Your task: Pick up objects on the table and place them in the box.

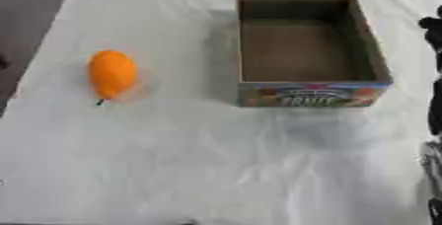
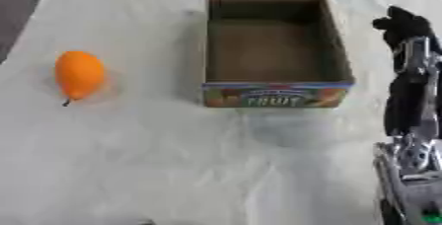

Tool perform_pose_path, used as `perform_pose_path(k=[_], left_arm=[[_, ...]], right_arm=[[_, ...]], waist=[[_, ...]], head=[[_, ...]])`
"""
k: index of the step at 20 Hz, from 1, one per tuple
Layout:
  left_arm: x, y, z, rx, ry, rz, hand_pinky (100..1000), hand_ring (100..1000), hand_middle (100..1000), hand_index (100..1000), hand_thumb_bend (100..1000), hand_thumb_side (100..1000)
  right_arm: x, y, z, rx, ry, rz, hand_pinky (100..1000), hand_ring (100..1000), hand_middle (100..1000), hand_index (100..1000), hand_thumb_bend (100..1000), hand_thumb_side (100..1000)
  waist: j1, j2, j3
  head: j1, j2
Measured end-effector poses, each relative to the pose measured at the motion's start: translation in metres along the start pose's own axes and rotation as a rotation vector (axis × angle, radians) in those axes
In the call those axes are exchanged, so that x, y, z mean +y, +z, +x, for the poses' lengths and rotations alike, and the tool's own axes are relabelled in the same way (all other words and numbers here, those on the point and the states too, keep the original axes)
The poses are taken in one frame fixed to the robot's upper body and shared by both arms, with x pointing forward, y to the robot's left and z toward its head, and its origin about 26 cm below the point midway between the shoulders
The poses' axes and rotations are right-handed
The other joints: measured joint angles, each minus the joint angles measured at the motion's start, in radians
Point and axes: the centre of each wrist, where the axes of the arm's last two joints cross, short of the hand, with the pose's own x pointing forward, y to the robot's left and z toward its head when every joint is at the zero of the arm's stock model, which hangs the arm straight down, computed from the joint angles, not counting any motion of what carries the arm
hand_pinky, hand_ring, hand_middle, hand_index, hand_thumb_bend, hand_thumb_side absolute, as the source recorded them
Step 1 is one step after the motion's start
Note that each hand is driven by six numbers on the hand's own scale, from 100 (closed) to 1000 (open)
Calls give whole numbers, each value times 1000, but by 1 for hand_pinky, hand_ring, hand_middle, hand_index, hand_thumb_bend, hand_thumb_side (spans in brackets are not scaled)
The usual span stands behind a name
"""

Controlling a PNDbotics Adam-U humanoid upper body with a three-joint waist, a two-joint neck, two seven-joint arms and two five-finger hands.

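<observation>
An orange pear-shaped fruit point(image 1: 112, 73) with a small dark stem lies on the white cloth at the left. It is well apart from the open cardboard box point(image 1: 311, 93), which has a colourful printed front. I see only brown bottom inside the box. My right hand point(image 2: 400, 24), black, shows in the right eye view just right of the box's far right wall. Its arm point(image 2: 410, 120) runs down the right edge of that view. The hand is far from the fruit and nothing shows in it. My left hand is out of sight.
A wrinkled white cloth point(image 1: 216, 160) covers the table. Dark floor point(image 1: 30, 17) shows past the cloth's left edge at the upper left. Bare cloth lies between the fruit and the box and across the near half.
</observation>
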Motion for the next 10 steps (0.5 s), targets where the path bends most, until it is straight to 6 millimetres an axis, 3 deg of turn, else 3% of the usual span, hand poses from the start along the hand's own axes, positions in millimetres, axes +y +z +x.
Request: perform_pose_path(k=[5, 10], left_arm=[[2, -1, 0, -3, -36, 5, 482, 475, 738, 857, 187, 818], [10, -8, 3, 3, -127, 13, 483, 474, 728, 869, 178, 719]], right_arm=[[0, 0, 0, 0, 0, 0, 930, 868, 670, 821, 100, 993], [0, 0, 0, 1, 0, 1, 930, 867, 670, 820, 100, 993]], waist=[[4, -6, -2], [15, -15, 0]], head=[[-18, 8], [-20, 16]])
